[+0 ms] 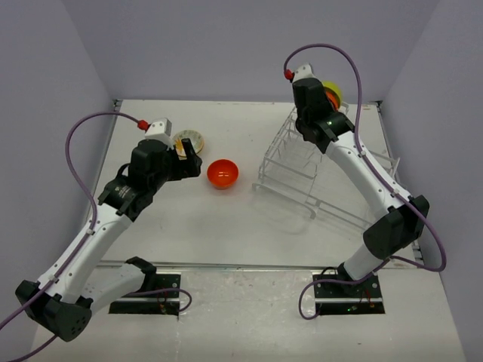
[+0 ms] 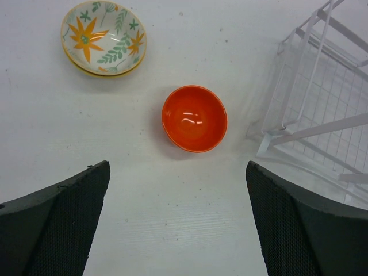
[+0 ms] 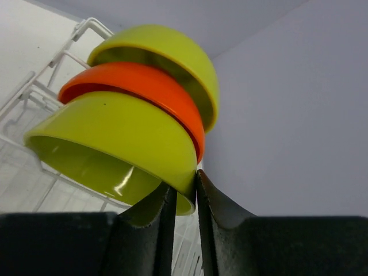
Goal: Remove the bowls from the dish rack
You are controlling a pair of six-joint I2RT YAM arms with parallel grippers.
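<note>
The white wire dish rack [image 1: 302,170] stands at the right of the table. Three bowls stand on edge in its far end: a near lime-green bowl [image 3: 115,144], an orange bowl [image 3: 144,92] and a far lime-green bowl [image 3: 167,54]. My right gripper [image 3: 185,190] is shut on the rim of the near lime-green bowl. An orange bowl [image 1: 223,173] sits upright on the table, also in the left wrist view [image 2: 194,118]. A cream flowery bowl [image 2: 103,37] sits stacked in a yellow one at its far left. My left gripper [image 2: 178,230] is open and empty above the table.
The rack's corner [image 2: 322,109] lies right of the left gripper. Grey walls close the table at the back and both sides. Purple cables loop from both arms.
</note>
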